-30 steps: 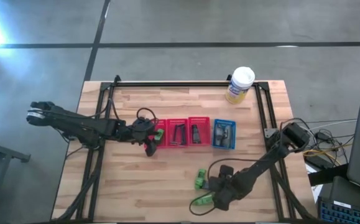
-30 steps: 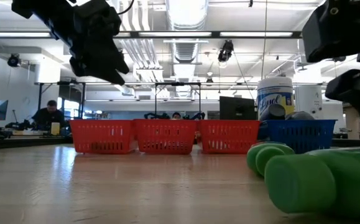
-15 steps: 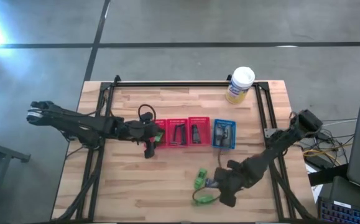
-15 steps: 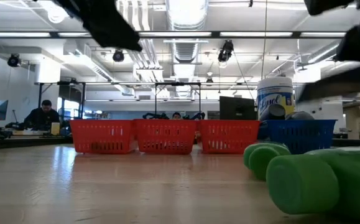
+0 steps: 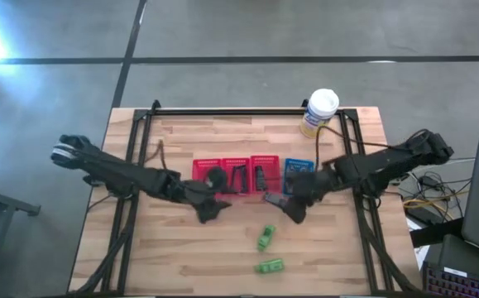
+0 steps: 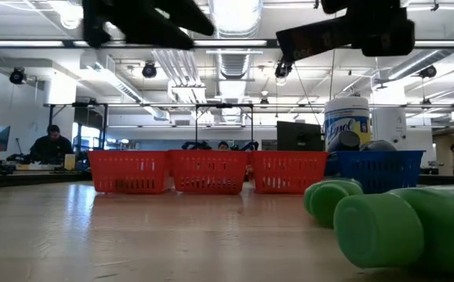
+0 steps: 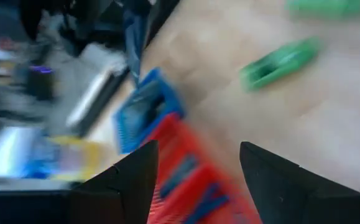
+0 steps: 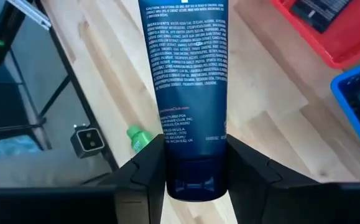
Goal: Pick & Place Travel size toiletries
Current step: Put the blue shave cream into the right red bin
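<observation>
Dark blue tube (image 8: pixel 189 81) sits clamped between the right gripper's (image 8: pixel 189 163) jaws.

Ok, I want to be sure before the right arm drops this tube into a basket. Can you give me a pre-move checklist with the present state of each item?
1. Grip: right gripper shut on the dark blue tube: ok.
2. Position: right gripper sits just in front of the baskets, between the rightmost red basket and the blue basket, not over either: not ok.
3. Left gripper open, holding nothing, near the leftmost red basket, apart from the right arm: ok.
4. Room in the blue basket: cannot tell.
5. Two green tubes lie on the table: not ok.
</observation>
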Available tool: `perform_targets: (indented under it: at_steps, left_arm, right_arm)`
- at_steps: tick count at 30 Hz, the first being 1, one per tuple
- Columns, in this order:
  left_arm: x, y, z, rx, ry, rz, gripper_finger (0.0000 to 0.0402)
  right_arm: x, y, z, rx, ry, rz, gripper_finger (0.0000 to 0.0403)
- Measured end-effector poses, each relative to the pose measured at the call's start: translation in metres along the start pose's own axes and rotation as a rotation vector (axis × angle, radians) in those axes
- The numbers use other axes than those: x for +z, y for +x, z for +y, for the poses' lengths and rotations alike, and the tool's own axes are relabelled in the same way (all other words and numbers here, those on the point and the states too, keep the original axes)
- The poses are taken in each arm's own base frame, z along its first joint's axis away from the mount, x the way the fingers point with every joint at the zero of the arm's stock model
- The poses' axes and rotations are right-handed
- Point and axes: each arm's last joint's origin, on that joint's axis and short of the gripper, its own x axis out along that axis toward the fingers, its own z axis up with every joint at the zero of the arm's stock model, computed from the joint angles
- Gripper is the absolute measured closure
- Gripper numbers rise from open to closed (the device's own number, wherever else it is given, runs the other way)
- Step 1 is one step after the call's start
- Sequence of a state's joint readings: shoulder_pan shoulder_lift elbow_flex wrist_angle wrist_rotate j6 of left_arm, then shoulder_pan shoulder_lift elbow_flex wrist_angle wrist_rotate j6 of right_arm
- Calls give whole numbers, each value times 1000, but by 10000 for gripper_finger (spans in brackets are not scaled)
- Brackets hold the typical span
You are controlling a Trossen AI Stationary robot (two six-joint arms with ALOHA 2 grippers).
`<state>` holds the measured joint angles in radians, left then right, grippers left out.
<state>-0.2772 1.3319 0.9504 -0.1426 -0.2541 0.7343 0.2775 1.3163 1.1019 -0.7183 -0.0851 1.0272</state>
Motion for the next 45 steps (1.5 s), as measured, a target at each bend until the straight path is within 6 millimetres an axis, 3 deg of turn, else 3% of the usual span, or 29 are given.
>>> perform_targets:
  at_steps: [5, 10, 25, 39, 45]
  left_arm:
    - [13, 28, 17, 267, 7, 91, 171]
    - [25, 45, 27, 161, 27, -15, 171]
    - [36, 85, 34, 139, 91, -86, 179]
    - [36, 89, 33, 126, 93, -84, 363]
    - [35, 89, 32, 124, 85, -70, 394]
  right_arm:
    - [11, -2, -9, 30, 0, 34, 275]
    - [13, -3, -10, 40, -22, 39, 282]
    - [16, -2, -6, 81, -46, 10, 280]
    - [17, -2, -7, 79, -43, 5, 274]
    - [20, -2, -9, 73, -28, -5, 259]
